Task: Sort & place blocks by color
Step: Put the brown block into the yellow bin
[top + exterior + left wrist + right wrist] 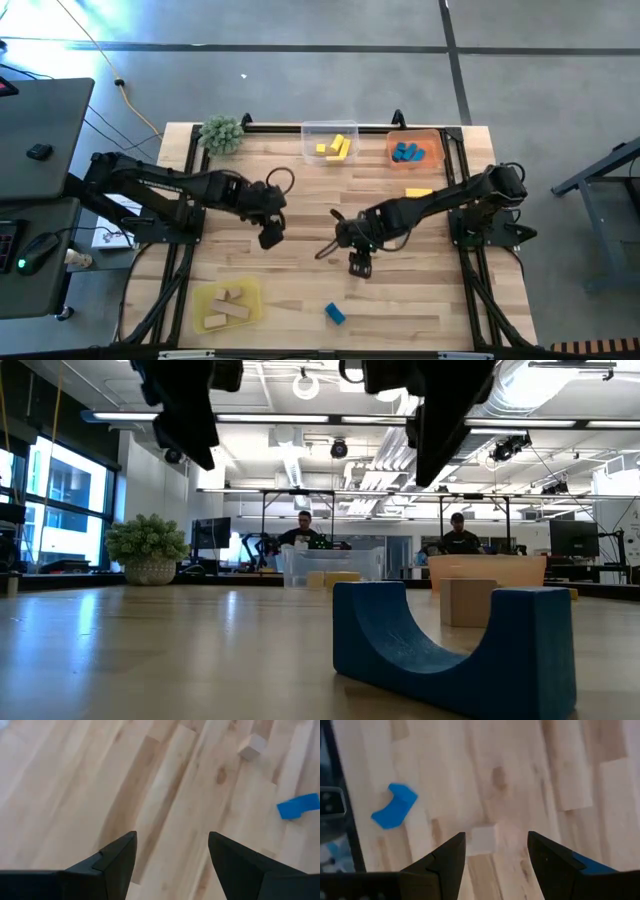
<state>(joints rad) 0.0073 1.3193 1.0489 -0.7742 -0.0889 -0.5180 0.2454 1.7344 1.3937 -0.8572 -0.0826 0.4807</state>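
My left gripper (172, 857) hangs open above bare tabletop left of the middle (270, 238), with nothing between its fingers. My right gripper (496, 854) is open too, pointing down right of the middle (360, 265). A plain wooden cube (484, 839) rests on the table below and just ahead of its fingertips, untouched. A blue arch-shaped block (335, 314) lies near the front edge and rests with its curved cut-out facing up in the low view (450, 650). A yellow block (418, 192) lies on the table at the right.
At the far edge stand a clear tray (312, 130) holding yellow blocks and an orange tray (432, 138) holding blue blocks. A yellow tray (205, 298) with wooden blocks sits at the near left. A green spiky plant (221, 133) stands at the far left corner.
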